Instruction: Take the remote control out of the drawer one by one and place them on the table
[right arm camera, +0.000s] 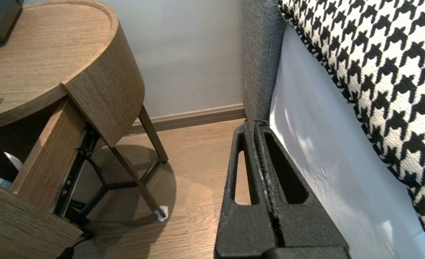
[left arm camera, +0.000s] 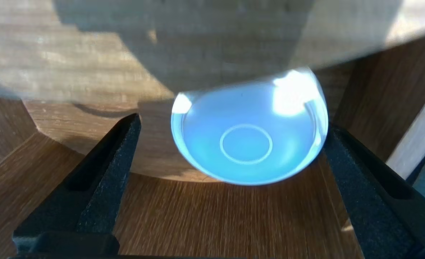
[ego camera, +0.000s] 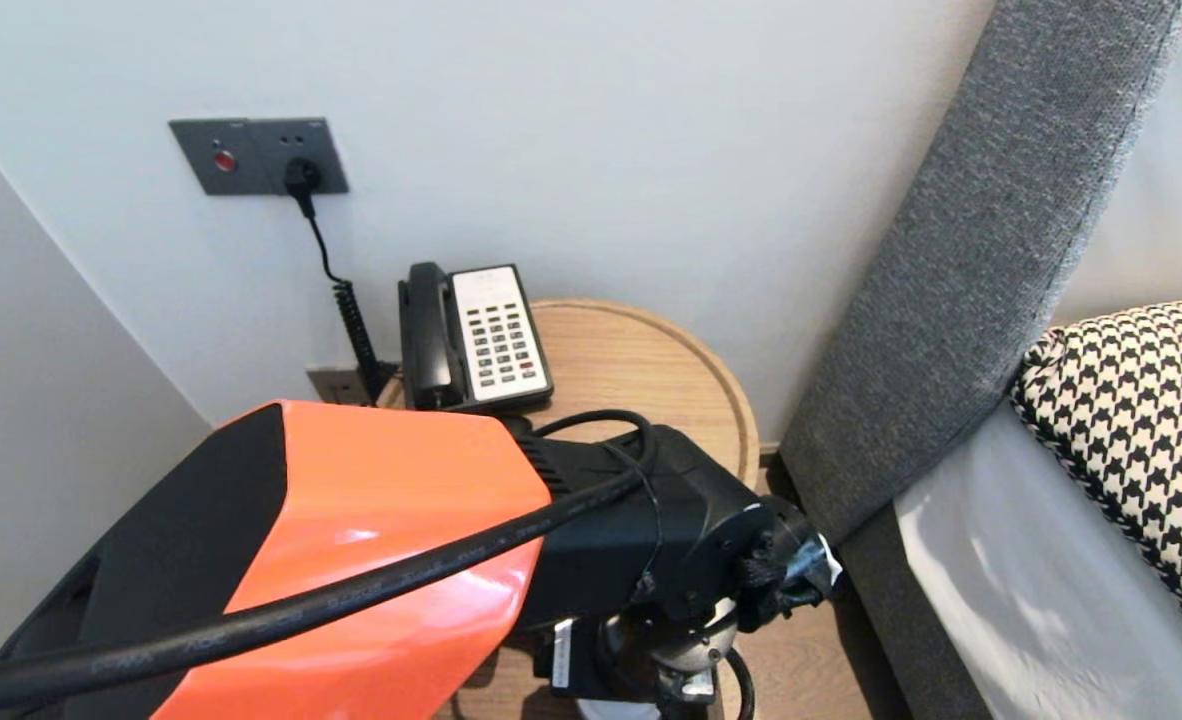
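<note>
Fingers [left arm camera: 108, 169] of the left gripper [left arm camera: 234, 124], rough and black, stand wide apart around a smooth, round, translucent bowl [left arm camera: 246, 144] in the open wood-grain drawer [left arm camera: 216, 216]; one is just beside its rim, the other has room. At 12 o'clock a telephone [ego camera: 476, 335] sits on the lipped round table [ego camera: 651, 350]. At 3 o'clock the right gripper [right arm camera: 257, 126] hangs pressed together beside the bed [right arm camera: 324, 162].

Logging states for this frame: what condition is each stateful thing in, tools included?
Drawer: pulled open.
Bowl: upright, empty, in the drawer.
Left tool: open, fingers either side of the bowl.
Right tool: shut, empty, beside the bed.
Telephone: handset hung up.
Plug: in the wall socket.
</note>
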Robot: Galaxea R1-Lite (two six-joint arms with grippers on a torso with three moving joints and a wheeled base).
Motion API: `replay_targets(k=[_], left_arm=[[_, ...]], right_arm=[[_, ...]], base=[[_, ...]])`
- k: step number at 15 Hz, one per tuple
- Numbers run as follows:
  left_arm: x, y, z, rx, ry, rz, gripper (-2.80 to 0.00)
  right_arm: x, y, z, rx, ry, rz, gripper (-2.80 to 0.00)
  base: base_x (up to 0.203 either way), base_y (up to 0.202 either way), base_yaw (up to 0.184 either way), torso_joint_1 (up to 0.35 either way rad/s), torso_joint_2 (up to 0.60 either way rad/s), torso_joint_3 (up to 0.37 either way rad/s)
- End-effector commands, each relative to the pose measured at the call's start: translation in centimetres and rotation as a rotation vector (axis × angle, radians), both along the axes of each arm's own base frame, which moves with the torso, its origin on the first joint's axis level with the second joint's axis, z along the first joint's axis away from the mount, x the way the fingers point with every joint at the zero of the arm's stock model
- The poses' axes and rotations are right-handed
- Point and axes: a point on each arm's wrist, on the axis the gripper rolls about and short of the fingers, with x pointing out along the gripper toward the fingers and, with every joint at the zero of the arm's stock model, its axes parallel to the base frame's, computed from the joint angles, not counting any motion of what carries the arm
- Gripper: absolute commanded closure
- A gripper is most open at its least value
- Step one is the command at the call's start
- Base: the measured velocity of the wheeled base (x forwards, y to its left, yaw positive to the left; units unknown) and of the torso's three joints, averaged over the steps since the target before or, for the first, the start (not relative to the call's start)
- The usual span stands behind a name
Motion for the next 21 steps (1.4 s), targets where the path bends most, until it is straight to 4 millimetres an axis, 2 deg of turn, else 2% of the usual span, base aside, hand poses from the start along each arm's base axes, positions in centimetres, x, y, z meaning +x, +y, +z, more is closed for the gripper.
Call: replay_targets(k=[1, 15, 16, 21], left_arm=[[0.1, 0.0, -0.3, 0.01, 0.003, 0.008, -2.8], [0.6, -0.3, -1.9, 0.033, 0.023, 0.015, -2.8], [0.6, -0.4, -1.9, 0.029, 0.023, 0.015, 0.0], [0.6, -0.2, -1.4, 0.018, 0.026, 0.01, 0.0]], right_arm=[[0.2, 0.0, -0.7, 0.0, 0.024, 0.0, 0.0], [0.2, 0.0, -0.7, 0.0, 0.024, 0.0, 0.0], [0.2, 0.0, -0.7, 0.0, 0.024, 0.0, 0.0], [0.2, 0.0, -0.7, 0.0, 0.024, 0.0, 0.0]], base=[[0.0, 0.0, 0.0, 0.0, 0.0, 0.0], [0.0, 0.0, 0.0, 0.0, 0.0, 0.0], [0.0, 0.0, 0.0, 0.0, 0.0, 0.0], [0.0, 0.0, 0.0, 0.0, 0.0, 0.0]])
